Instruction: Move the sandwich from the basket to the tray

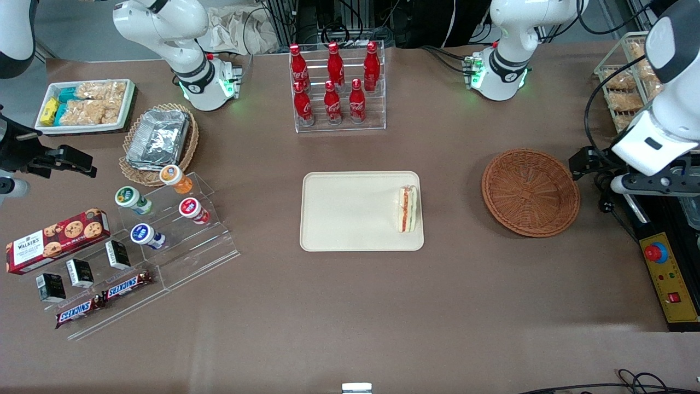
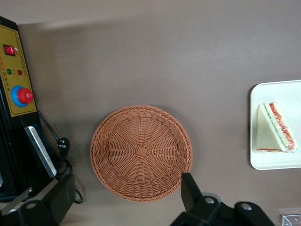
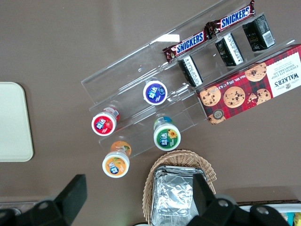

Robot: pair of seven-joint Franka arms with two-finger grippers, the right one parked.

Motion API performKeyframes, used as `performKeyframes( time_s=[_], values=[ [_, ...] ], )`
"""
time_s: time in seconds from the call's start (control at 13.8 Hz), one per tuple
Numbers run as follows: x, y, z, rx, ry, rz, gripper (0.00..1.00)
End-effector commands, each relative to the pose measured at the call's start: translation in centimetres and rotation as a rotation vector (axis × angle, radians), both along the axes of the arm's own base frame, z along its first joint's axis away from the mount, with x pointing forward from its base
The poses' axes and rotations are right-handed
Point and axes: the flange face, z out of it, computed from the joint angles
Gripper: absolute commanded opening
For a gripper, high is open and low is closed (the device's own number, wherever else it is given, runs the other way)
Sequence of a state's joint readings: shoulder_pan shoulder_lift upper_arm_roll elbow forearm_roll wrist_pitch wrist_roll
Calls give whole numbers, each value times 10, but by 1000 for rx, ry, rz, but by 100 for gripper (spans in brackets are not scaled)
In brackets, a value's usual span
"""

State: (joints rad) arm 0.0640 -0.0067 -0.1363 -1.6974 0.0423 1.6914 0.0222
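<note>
The sandwich [image 1: 407, 209] lies on the cream tray [image 1: 350, 219], at the tray's edge nearest the basket; its red and green filling shows. The reddish-brown wicker basket [image 1: 547, 227] stands empty toward the working arm's end of the table. My left gripper [image 1: 586, 163] is open and empty, held above the table beside the basket at the working arm's end. In the left wrist view the gripper [image 2: 124, 197] has its fingers [image 2: 188, 188] spread wide over the basket's [image 2: 141, 153] rim, and the sandwich [image 2: 275, 128] lies on the tray [image 2: 263, 160].
A rack of red cola bottles [image 1: 336, 87] stands farther from the front camera than the tray. A yellow control box [image 1: 664, 273] and cables lie beside the basket. An acrylic stand with yoghurt cups [image 1: 164, 219], a cookie box [image 1: 54, 241] and a lacy basket with foil [image 1: 158, 139] are at the parked arm's end.
</note>
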Motion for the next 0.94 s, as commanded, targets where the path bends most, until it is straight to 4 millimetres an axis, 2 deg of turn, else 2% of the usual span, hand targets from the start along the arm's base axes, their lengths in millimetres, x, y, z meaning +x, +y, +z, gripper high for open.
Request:
performKeyframes(
  time_s=[0.0,0.87],
  values=[
    [0,-1,12,-27,-1,-14,100],
    [1,-4,4,-44,15,5,100]
  ],
)
